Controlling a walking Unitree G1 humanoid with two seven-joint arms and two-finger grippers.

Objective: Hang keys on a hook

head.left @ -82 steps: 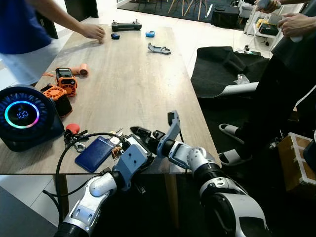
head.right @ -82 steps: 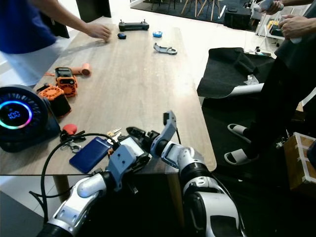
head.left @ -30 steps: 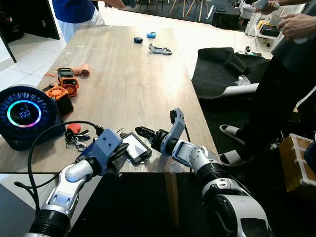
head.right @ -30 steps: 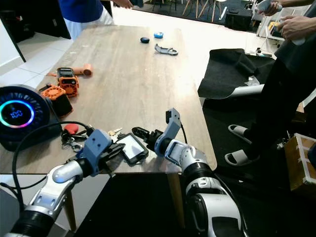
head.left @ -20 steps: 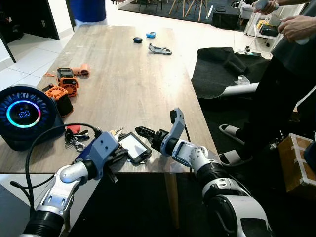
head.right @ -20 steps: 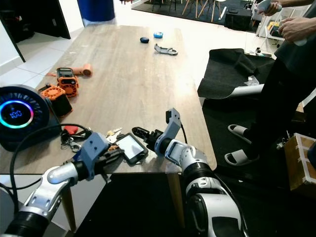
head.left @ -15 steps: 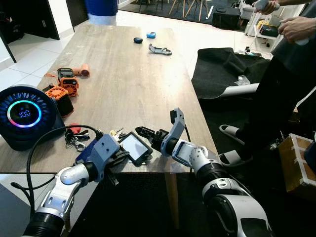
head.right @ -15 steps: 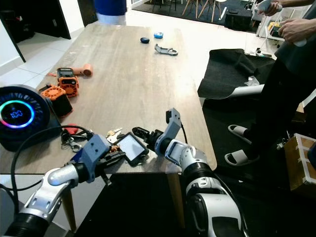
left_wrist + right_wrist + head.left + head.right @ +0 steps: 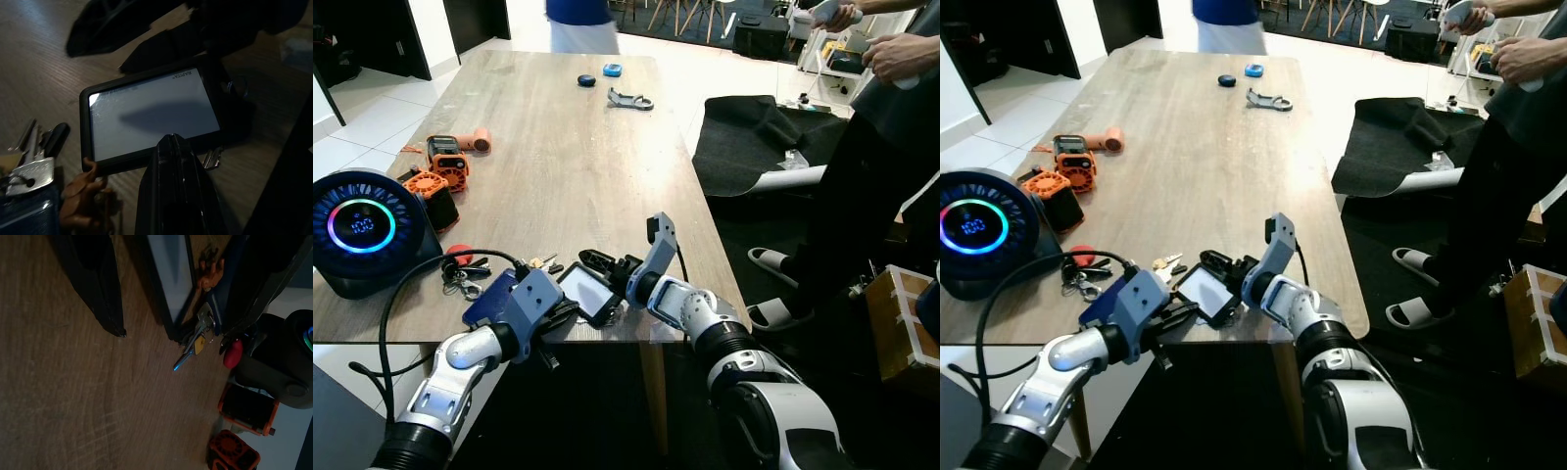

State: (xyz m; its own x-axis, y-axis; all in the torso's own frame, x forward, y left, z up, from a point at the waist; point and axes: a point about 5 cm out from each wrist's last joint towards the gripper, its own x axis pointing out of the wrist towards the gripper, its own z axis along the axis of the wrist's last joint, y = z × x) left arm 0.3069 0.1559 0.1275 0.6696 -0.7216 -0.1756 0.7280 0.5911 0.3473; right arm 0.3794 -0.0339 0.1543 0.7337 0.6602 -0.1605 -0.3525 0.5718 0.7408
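Head views: wooden desk [image 9: 568, 157]; keys [image 9: 540, 262] lie near its near edge, just left of a black-framed device [image 9: 588, 291], beside a blue card holder [image 9: 487, 297]. Left gripper [image 9: 560, 315] at the device's near side, right gripper [image 9: 592, 262] at its far side.
Left wrist: both fingers at the screen's edge; jaws closed.
Right wrist: jaws spread; keys [image 9: 193, 340] beyond the device's corner

Wooden table [image 9: 568, 166] with round black speaker [image 9: 362, 230] lit blue, orange tools [image 9: 445, 162], blue card holder [image 9: 489, 297], black-framed screen device [image 9: 589, 292]; person in black [image 9: 891, 147] beside.
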